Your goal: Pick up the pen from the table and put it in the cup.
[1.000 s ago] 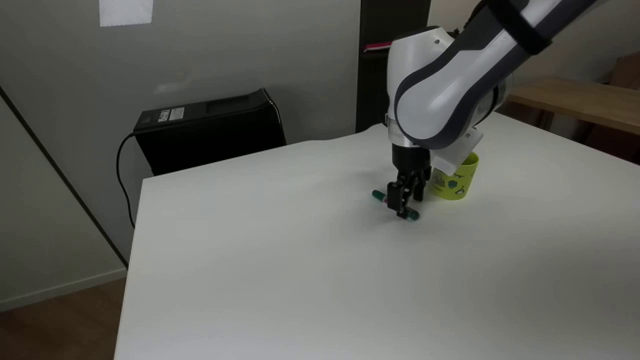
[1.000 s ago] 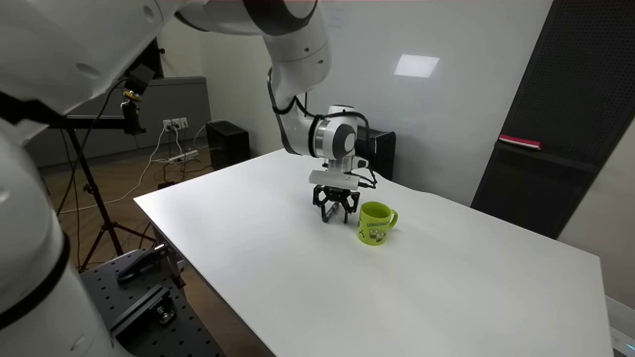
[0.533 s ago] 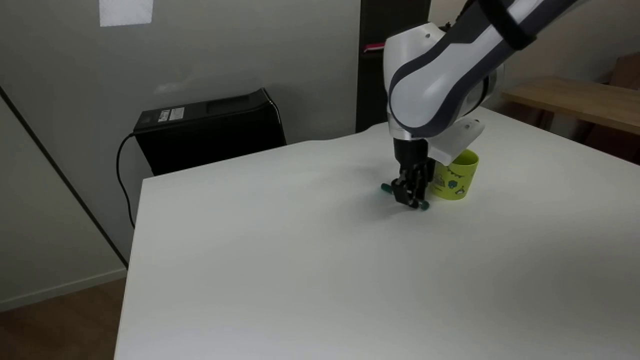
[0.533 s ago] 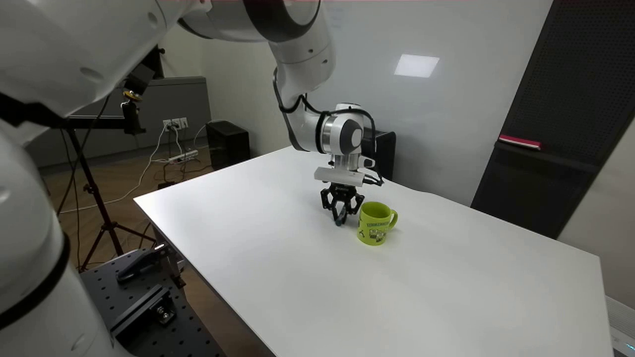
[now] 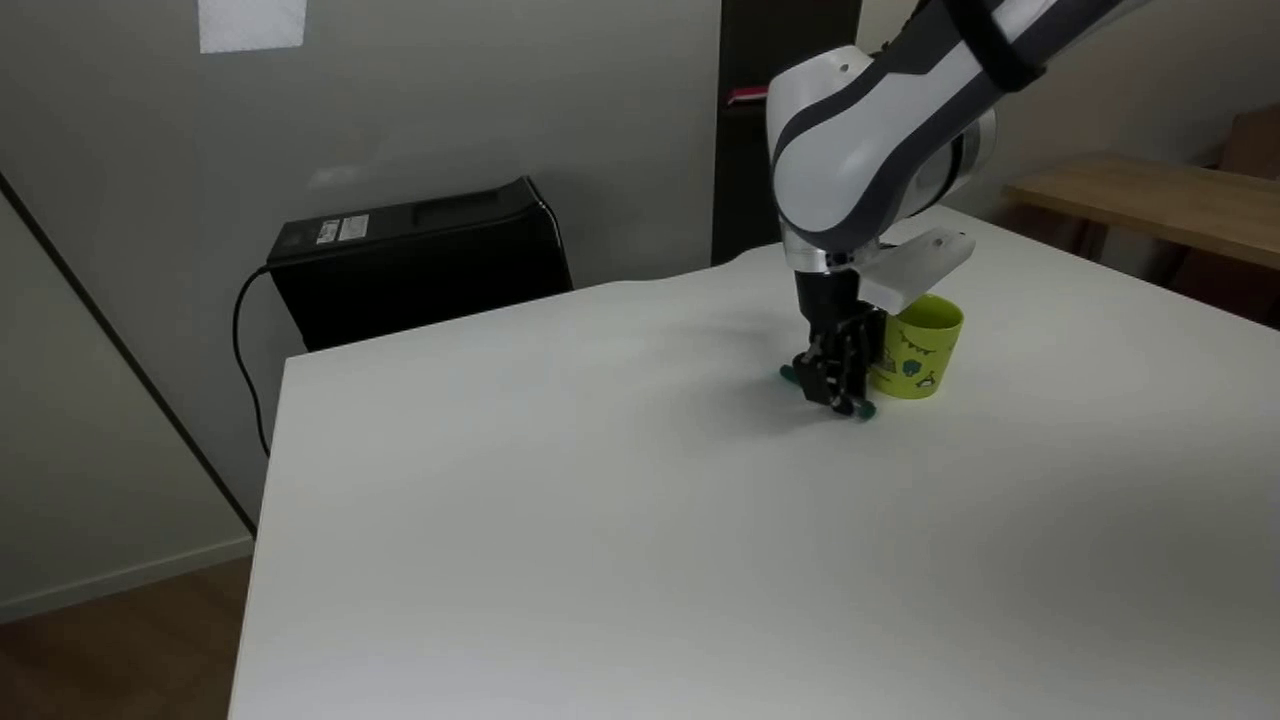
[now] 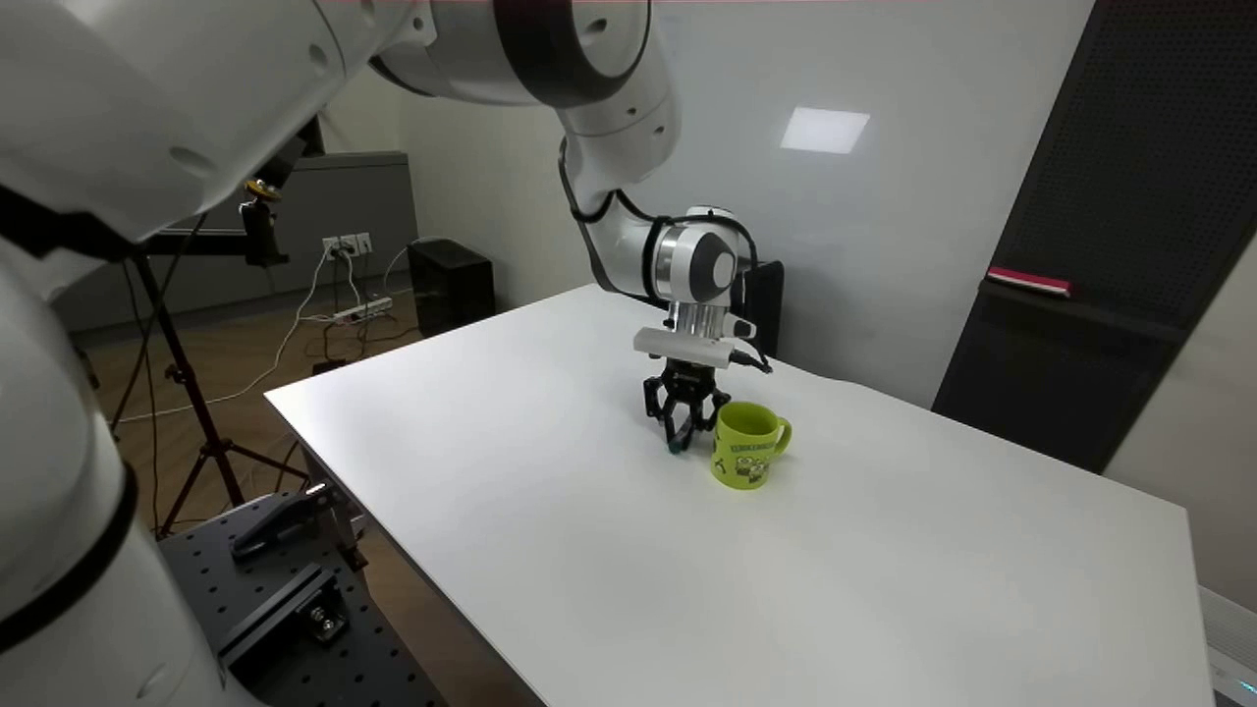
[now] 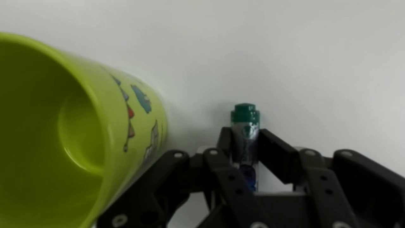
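My gripper (image 7: 245, 139) is shut on the pen (image 7: 245, 113), its two fingers pressing on the pen's silver barrel below the green end. In an exterior view, the pen's green tip (image 5: 866, 410) sticks out past the gripper (image 5: 846, 400), and the far end pokes out behind. The pen lies low, at or just over the white table (image 5: 600, 500); exactly which cannot be told. The yellow-green cup (image 6: 743, 457) stands upright right beside the gripper (image 6: 680, 437). In the wrist view the cup (image 7: 139, 91) fills the left side, mouth visible, with the gripper's linkage overlapping its edge.
A black box-shaped device (image 5: 420, 260) stands behind the table's far edge. A wooden table (image 5: 1150, 205) is off to one side. A dark cabinet (image 6: 1090, 236) and a grey perforated plate (image 6: 295, 599) are near the table's edges.
The jaws have closed from open around the pen. Gripper and pen have shifted toward the cup, to the right in both exterior views. The cup has moved slightly the same way.
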Controlling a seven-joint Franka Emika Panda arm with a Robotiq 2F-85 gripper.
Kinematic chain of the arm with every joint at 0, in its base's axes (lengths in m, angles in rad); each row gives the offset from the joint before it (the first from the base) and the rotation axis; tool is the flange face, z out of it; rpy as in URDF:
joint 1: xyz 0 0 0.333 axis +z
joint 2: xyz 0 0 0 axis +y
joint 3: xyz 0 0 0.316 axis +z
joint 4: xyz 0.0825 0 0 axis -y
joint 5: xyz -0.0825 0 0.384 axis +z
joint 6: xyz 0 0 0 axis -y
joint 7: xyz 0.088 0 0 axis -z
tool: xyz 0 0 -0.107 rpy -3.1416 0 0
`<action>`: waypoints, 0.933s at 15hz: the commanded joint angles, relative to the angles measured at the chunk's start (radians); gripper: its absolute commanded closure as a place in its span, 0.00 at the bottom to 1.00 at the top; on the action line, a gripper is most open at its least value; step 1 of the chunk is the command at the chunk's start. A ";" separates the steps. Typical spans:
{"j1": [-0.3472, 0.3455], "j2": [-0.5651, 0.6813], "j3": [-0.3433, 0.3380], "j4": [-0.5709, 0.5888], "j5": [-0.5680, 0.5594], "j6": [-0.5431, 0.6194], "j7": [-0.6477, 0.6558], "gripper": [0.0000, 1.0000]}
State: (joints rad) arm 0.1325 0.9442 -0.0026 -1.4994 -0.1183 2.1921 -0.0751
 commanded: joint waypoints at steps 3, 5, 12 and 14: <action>-0.022 0.028 0.016 0.094 -0.001 -0.020 0.000 0.93; -0.013 0.016 0.011 0.100 -0.013 0.021 0.008 0.93; -0.010 -0.005 0.016 0.168 0.000 -0.003 0.006 0.93; -0.013 -0.021 0.006 0.176 -0.007 -0.043 0.010 0.93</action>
State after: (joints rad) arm 0.1264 0.9435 0.0089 -1.3541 -0.1194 2.2182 -0.0790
